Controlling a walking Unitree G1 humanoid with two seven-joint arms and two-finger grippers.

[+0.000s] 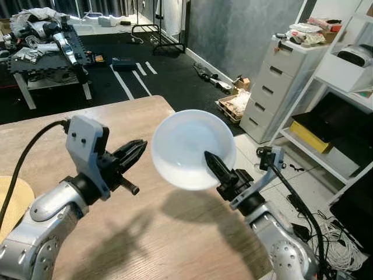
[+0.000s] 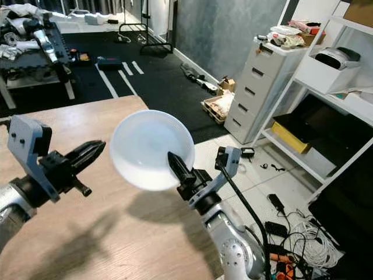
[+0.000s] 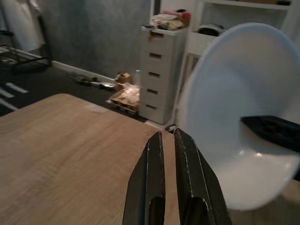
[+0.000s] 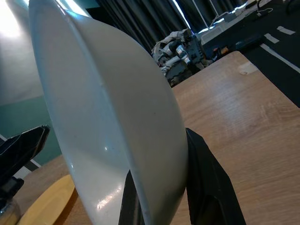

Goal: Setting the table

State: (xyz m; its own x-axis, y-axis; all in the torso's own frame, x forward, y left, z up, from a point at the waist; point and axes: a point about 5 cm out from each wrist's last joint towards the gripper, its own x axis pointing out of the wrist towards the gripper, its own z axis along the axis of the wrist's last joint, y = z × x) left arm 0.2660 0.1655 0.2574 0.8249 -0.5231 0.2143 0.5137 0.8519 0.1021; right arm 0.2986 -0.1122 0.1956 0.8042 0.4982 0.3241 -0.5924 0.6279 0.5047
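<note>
My right fingers [image 1: 214,165] clamp the white bowl's [image 1: 189,146] rim above the surface [image 1: 145,233], left fingers [image 1: 133,153] together beside it; next, probably, I lower it flat.

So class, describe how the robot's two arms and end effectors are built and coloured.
Both arms are rounded silver metal. Each carries a grey angular bracket near the wrist and a black cable trailing back along it. The left end effector and right end effector each have two long, tapering black fingers on a black base.
</note>
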